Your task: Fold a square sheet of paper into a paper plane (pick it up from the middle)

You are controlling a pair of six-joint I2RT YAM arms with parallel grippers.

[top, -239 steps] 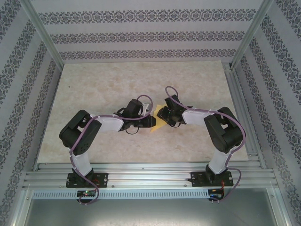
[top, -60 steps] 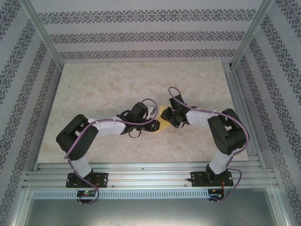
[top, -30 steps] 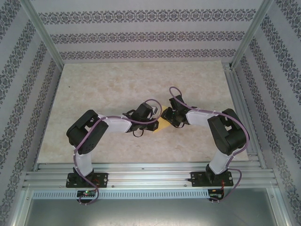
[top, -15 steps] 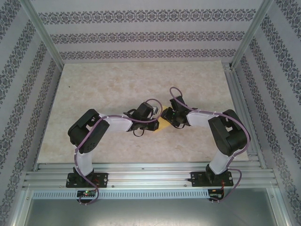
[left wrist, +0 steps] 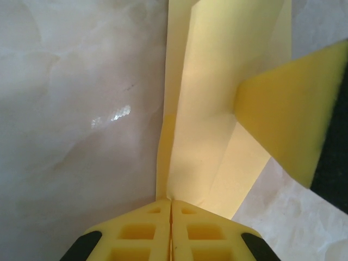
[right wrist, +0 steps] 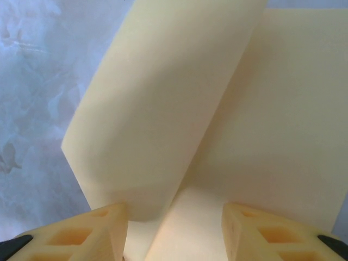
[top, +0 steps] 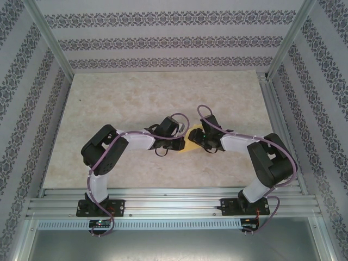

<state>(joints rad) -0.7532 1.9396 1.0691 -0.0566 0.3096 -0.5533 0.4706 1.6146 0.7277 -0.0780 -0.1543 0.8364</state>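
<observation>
Left jaws pinch one sheet (left wrist: 206, 136), right jaws apart.

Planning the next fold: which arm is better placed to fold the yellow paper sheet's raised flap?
Right, probably. The right fingers stand open either side of a raised flap of the thin yellow paper sheet; the left fingers are shut on its edge, anchoring it.
</observation>
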